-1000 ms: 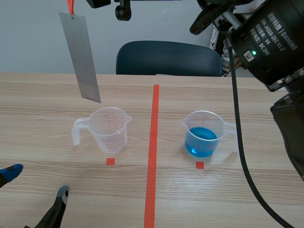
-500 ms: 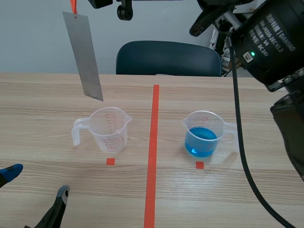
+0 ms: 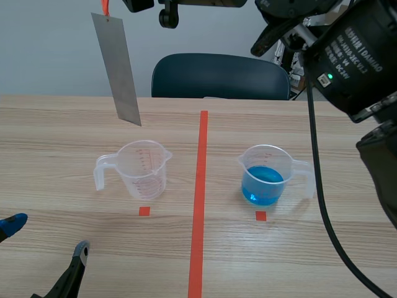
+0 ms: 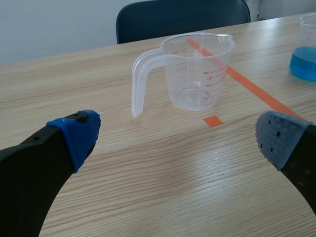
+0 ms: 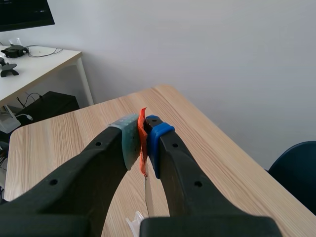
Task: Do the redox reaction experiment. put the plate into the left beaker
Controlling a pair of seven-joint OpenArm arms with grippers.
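Observation:
A long grey metal plate (image 3: 118, 68) hangs from an orange string (image 3: 105, 6) high above the table, behind and slightly left of the empty clear left beaker (image 3: 142, 169). In the right wrist view my right gripper (image 5: 141, 132) is shut on the orange string (image 5: 142, 148), and the plate's thin edge (image 5: 147, 197) dangles below the pads. The right arm stands raised across the scene's top. My left gripper (image 3: 46, 237) stays low at the near left, open, with nothing between its fingers. The empty beaker (image 4: 197, 71) stands ahead of it.
A second beaker (image 3: 267, 177) holding blue liquid stands right of the orange-red centre line, and is also seen as the blue beaker (image 4: 305, 54) beyond the left gripper. A dark chair (image 3: 220, 76) sits behind the table's far edge.
The hanging plate has shifted to the right and a little upward, closer to the space over the left beaker. The left gripper has stayed in place.

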